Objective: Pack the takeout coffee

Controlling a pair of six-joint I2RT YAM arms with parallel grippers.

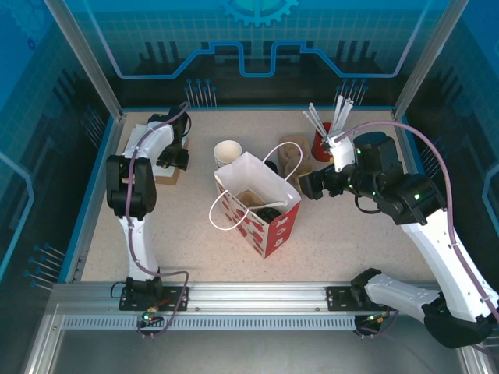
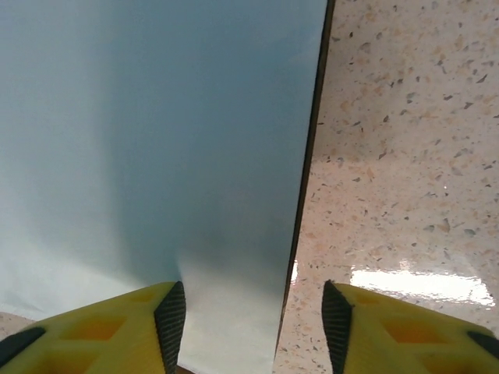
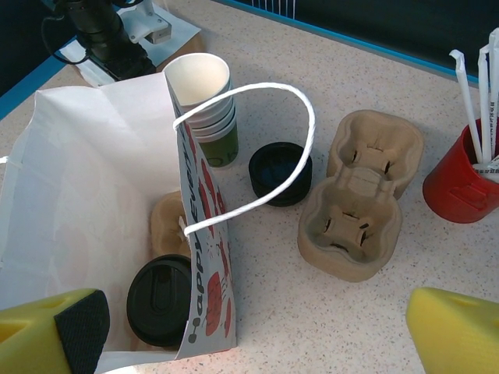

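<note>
The white paper bag with red print (image 3: 101,179) holds the black-lidded takeout coffee cup (image 3: 160,300) on a brown pulp tray (image 3: 168,222) (the lid is plain from the right wrist, a dark blur from above). The right gripper (image 3: 257,333) is spread wide above the bag, and the left gripper (image 2: 253,315) is parted over a pale sheet (image 2: 156,156).

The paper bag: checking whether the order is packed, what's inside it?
Inside the paper bag: a black lid and part of a brown pulp carrier. What sits under the lid is covered.

cup stack (image 3: 204,101) | black lid (image 3: 277,171) just beside | pulp carrier (image 3: 362,195) near lid | red straw cup (image 3: 460,183) apart
</note>
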